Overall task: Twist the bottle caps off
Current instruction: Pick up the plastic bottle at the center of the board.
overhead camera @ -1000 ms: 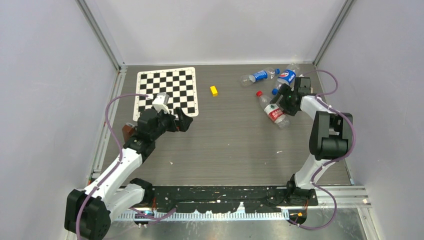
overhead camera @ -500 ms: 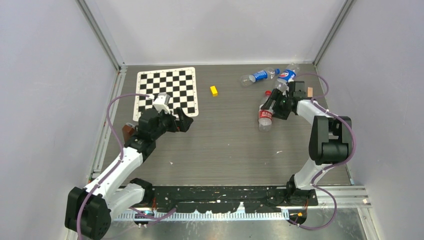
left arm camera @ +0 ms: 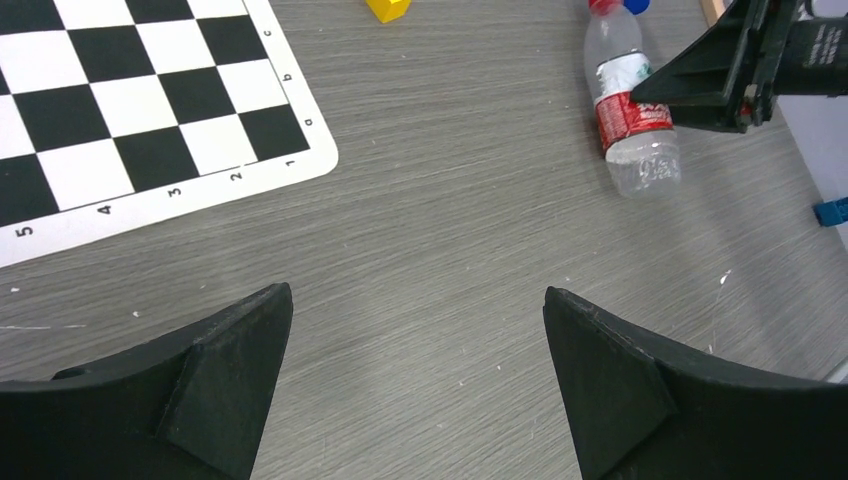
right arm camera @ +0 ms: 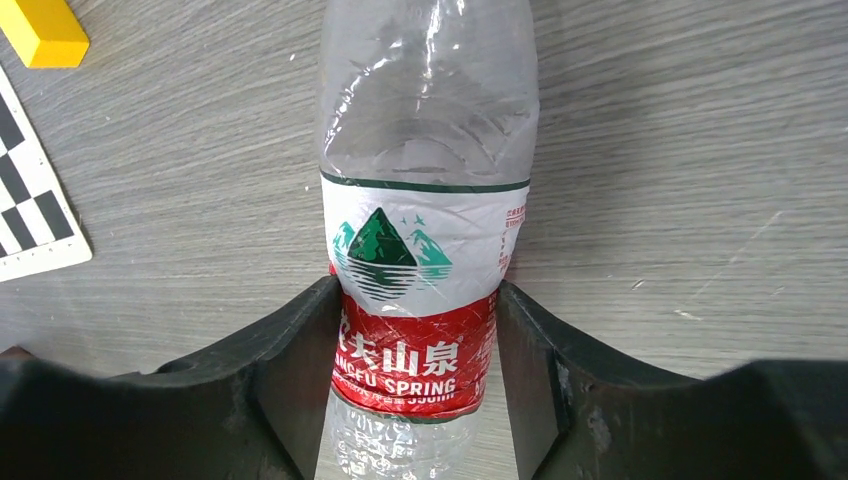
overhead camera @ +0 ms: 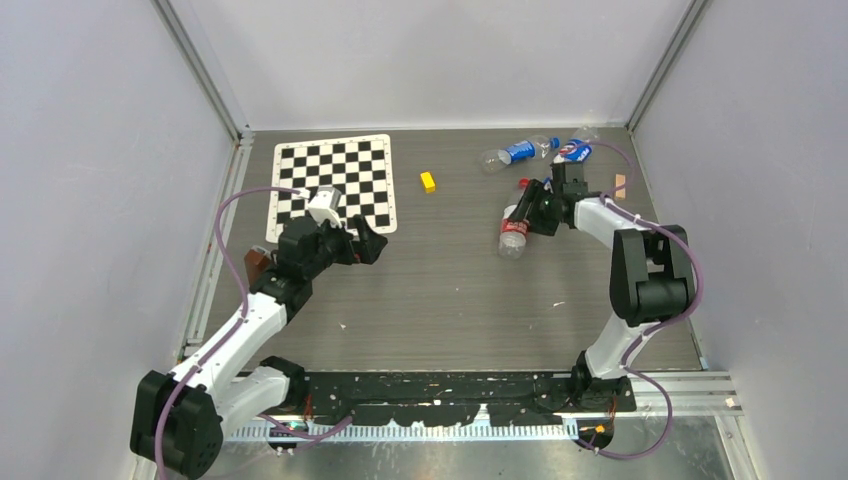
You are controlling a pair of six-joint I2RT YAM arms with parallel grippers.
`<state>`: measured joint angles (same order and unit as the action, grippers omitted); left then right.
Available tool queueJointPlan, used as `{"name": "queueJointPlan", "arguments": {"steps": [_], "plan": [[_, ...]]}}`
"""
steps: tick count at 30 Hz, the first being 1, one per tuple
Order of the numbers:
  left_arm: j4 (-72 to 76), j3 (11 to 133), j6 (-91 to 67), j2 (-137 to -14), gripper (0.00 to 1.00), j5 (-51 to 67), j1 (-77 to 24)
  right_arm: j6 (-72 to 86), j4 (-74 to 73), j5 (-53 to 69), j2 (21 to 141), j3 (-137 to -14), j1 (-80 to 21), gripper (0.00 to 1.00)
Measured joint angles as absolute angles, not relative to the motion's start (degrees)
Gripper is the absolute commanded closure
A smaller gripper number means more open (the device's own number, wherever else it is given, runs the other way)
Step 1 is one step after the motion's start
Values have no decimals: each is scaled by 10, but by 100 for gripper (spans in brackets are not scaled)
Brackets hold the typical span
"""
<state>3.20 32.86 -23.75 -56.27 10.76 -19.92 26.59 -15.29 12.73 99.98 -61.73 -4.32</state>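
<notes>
The red-and-white-label bottle point(right arm camera: 425, 250) lies on the table, and my right gripper point(right arm camera: 418, 290) is shut on it, both fingers pressed against the label's sides. From above, that gripper point(overhead camera: 528, 212) sits at the bottle's point(overhead camera: 512, 230) right side, with the red cap point(overhead camera: 523, 183) at the far end. The left wrist view shows the same bottle point(left arm camera: 630, 110) and its red cap point(left arm camera: 603, 5). Two blue-label bottles point(overhead camera: 515, 152) point(overhead camera: 573, 150) lie behind it. My left gripper point(left arm camera: 418, 295) hangs open over bare table, far left of the bottles point(overhead camera: 365, 240).
A checkerboard mat point(overhead camera: 335, 185) lies at the back left. A small yellow block point(overhead camera: 428, 181) sits between the mat and the bottles. A small tan piece point(overhead camera: 620, 185) lies near the right wall. A blue brick point(left arm camera: 830, 210) shows at the left wrist view's right edge.
My right gripper has swept left, pushing the red-label bottle leftward and turning it, and its jaws have closed onto the label. The left arm has stayed still.
</notes>
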Motion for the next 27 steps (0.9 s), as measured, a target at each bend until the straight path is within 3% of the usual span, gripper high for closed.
{"name": "queueJointPlan", "arguments": {"steps": [9,13,17,27], "plan": [[79,326,-279,-563,0,126,-199,335,-33,158,917,-474,-93,49],[123,299,-309,-563,0,120,-199,352,-9,190,887,-425,-111,39],[175,251,-327,-561,1,118,-199,328,-63,175,869,-438,-123,22],[181,237,-317,-515,2,116,-199,321,-109,110,777,-434,-127,23]]}}
